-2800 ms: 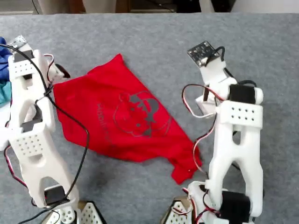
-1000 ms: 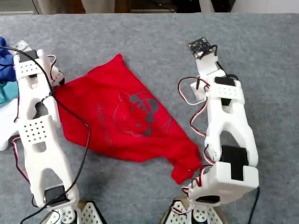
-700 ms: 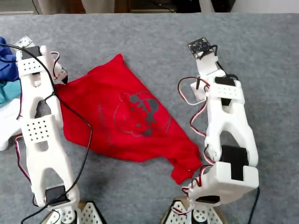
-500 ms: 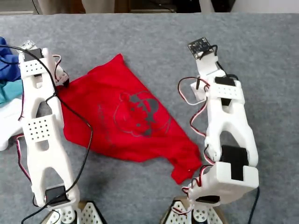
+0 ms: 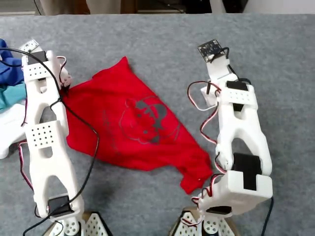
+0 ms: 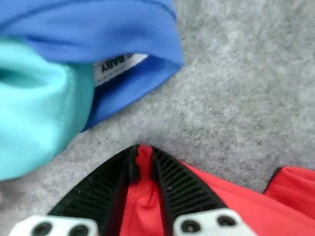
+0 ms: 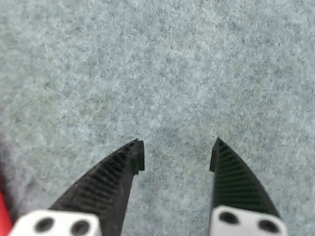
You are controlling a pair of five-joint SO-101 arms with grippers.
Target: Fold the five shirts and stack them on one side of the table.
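Observation:
A red shirt [image 5: 138, 123] with a dark bear print lies spread on the grey table [image 5: 162, 39] between the two arms. My left gripper [image 6: 143, 150] is shut on the red shirt [image 6: 147, 196] at its left corner, near the pile at the table's left edge. In the high view that gripper [image 5: 63, 84] sits at the shirt's upper left corner. My right gripper [image 7: 177, 150] stands open over bare grey cloth, right of the shirt, with nothing between its fingers.
A blue shirt [image 6: 98, 34] and a teal shirt [image 6: 39, 108] lie bunched at the left edge, seen also as blue shirt [image 5: 9, 69] and teal shirt [image 5: 11, 96] with a white garment [image 5: 9, 132] below them. Wires hang along both arms.
The left arm has lowered a little and just closed its gripper on the shirt's corner. The right arm reached forward and down earlier and has kept still since.

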